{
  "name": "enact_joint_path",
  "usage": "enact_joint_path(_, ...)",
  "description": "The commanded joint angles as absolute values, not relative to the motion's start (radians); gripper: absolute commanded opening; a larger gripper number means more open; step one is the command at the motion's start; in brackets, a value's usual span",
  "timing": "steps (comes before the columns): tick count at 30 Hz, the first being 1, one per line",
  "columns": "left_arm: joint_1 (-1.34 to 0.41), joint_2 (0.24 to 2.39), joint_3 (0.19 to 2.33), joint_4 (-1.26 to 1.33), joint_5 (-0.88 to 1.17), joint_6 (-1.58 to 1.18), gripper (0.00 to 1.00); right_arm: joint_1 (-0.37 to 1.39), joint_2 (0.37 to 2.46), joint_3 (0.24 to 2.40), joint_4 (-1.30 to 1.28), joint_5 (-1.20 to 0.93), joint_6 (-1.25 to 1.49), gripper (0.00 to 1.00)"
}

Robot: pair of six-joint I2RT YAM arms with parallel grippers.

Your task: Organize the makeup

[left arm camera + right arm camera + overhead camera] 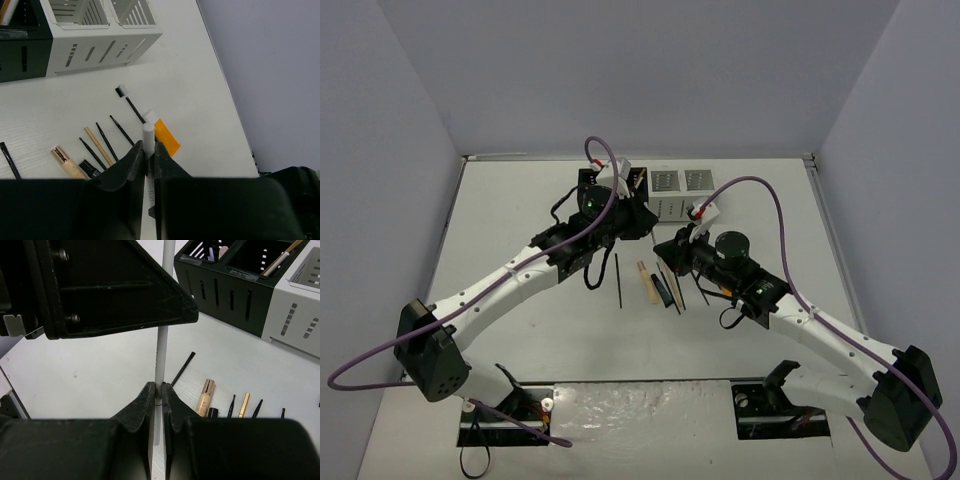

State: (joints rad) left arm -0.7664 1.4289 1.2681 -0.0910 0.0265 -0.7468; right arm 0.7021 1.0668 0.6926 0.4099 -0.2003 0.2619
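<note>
Makeup stick [148, 134] gripped | black organizer [235, 295]: tan brush [282, 257] | white organizer [100, 50] adjoining

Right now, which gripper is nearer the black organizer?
Left. The left gripper hangs just in front of the black organizer; the right gripper is farther off, above the loose makeup. Both grip the white stick.

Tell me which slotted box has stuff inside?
The black slotted plastic box: a thin tan stick pokes out. The white slotted box beside it looks empty.
</note>
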Motion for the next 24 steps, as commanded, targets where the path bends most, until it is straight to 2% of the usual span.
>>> enact_joint_path(1,-0.775,1.420,1.335,-0.017,0.013,-0.749,0.00,0.710,1.043,0.699,0.523,-0.200,0.255,0.03)
enact_joint_path(2,-0.775,1.420,1.335,-0.017,0.012,-0.747,0.00,0.709,1.043,0.701,0.521,-0.197,0.255,0.04)
enact_joint_path(4,-0.775,1.425,1.338,0.021,0.009,-0.718,0.00,0.707,1.040,0.706,0.500,-0.183,0.252,0.25)
enact_joint_path(8,-0.772,1.435,1.369,0.027,-0.063,-0.583,0.00,0.706,1.024,0.722,0.433,-0.127,0.232,0.58)
enact_joint_path(11,-0.754,1.469,1.426,0.056,-0.139,-0.377,0.00,0.703,0.998,0.723,0.369,-0.063,0.214,0.69)
enact_joint_path(16,-0.689,1.563,1.509,0.145,-0.139,-0.193,0.00,0.694,0.957,0.715,0.280,-0.006,0.192,0.76)
enact_joint_path(24,-0.560,1.780,1.691,0.321,-0.002,0.048,0.00,0.681,0.885,0.673,0.194,0.037,0.192,0.88)
